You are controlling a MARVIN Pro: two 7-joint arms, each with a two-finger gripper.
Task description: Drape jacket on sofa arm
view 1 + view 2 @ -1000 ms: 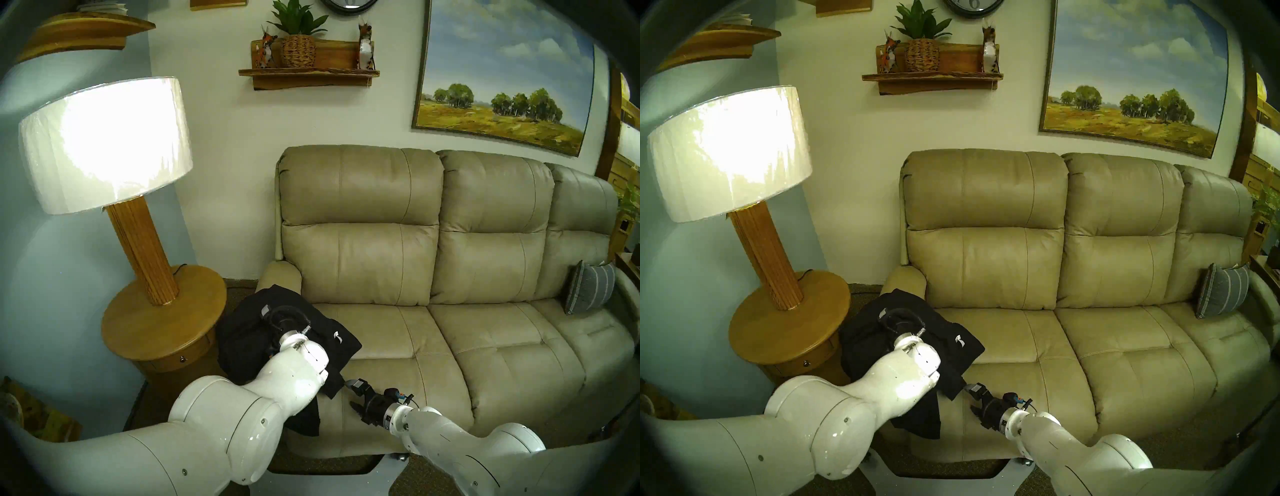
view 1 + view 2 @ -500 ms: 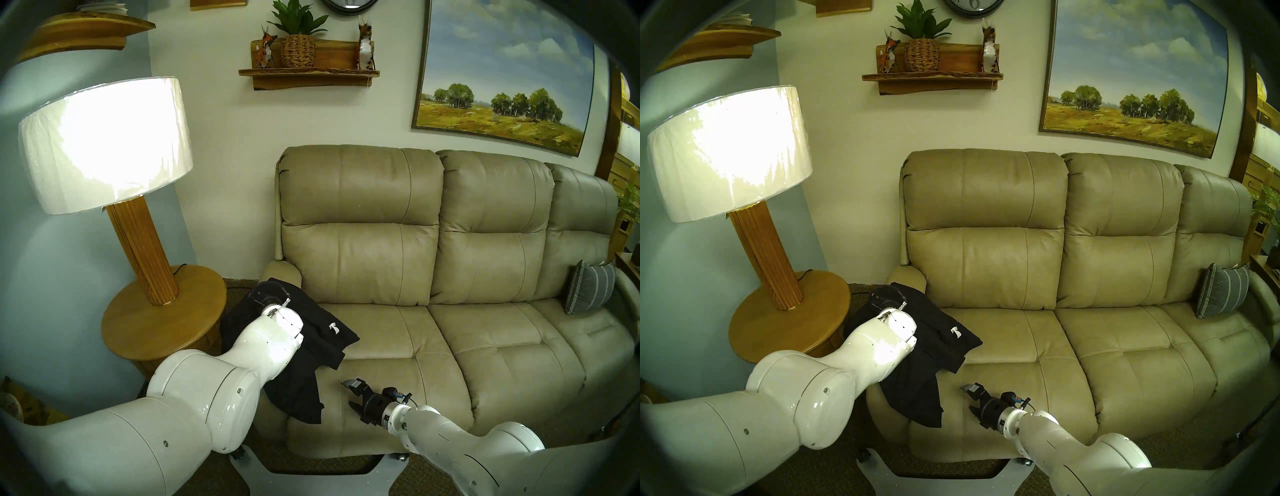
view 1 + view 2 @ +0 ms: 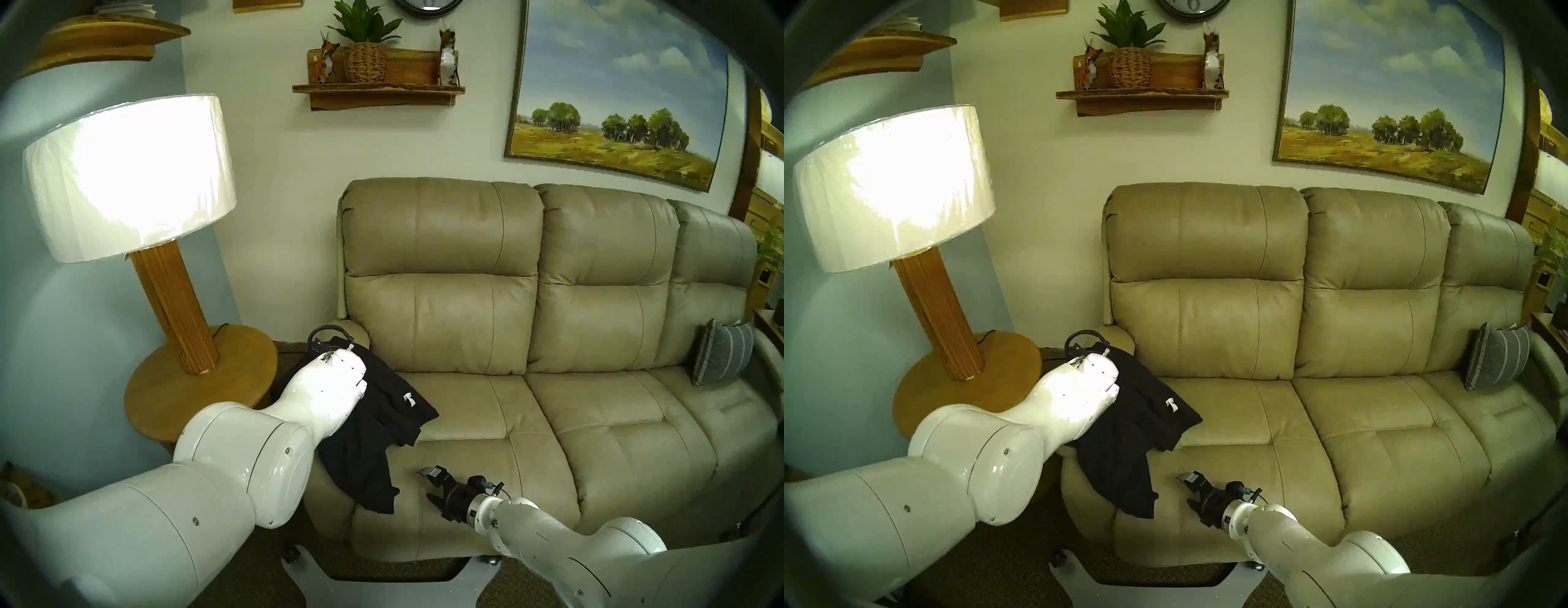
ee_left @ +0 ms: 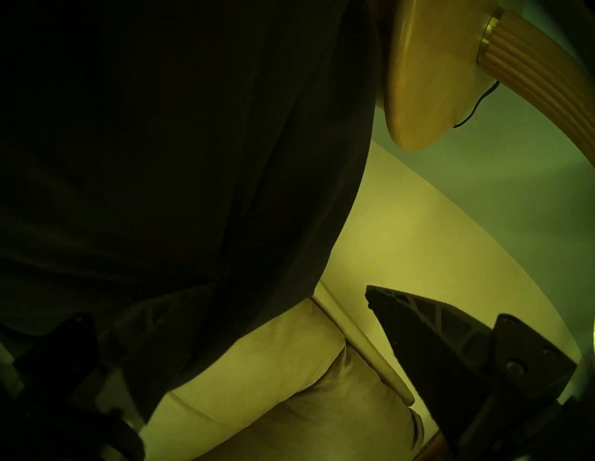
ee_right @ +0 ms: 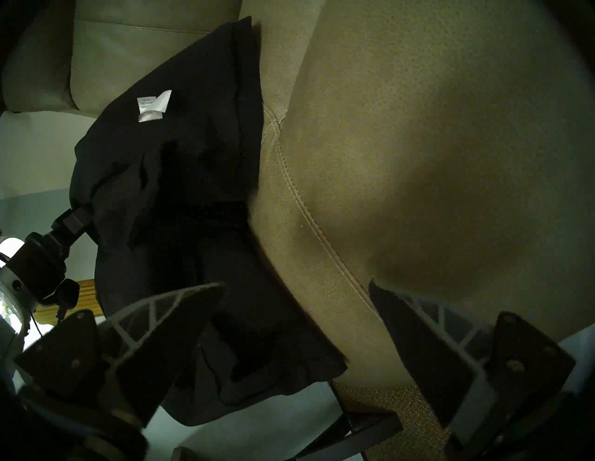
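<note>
The black jacket [image 3: 382, 424] lies over the beige sofa arm [image 3: 352, 331] and hangs onto the left seat, its pale label [image 3: 409, 400] facing up. It also shows in the other head view [image 3: 1136, 424]. My left wrist hovers over the arm's rear; the head views hide its fingers. In the left wrist view my left gripper [image 4: 257, 299] is open, with jacket fabric [image 4: 161, 161] lying over one finger. My right gripper [image 3: 426, 484] is open and empty, low over the seat's front, just right of the jacket's hem. The right wrist view shows the jacket [image 5: 177, 193] and its white tag [image 5: 153, 104].
A round wooden side table [image 3: 191, 403] with a large lit lamp [image 3: 127, 178] stands close to the left of the sofa arm. A grey striped pillow [image 3: 721, 356] leans at the sofa's far right. A wall shelf [image 3: 377, 91] hangs above.
My left arm has moved back and left along the sofa arm. The jacket's hem has slid back, away from my right gripper. The right arm has not moved.
</note>
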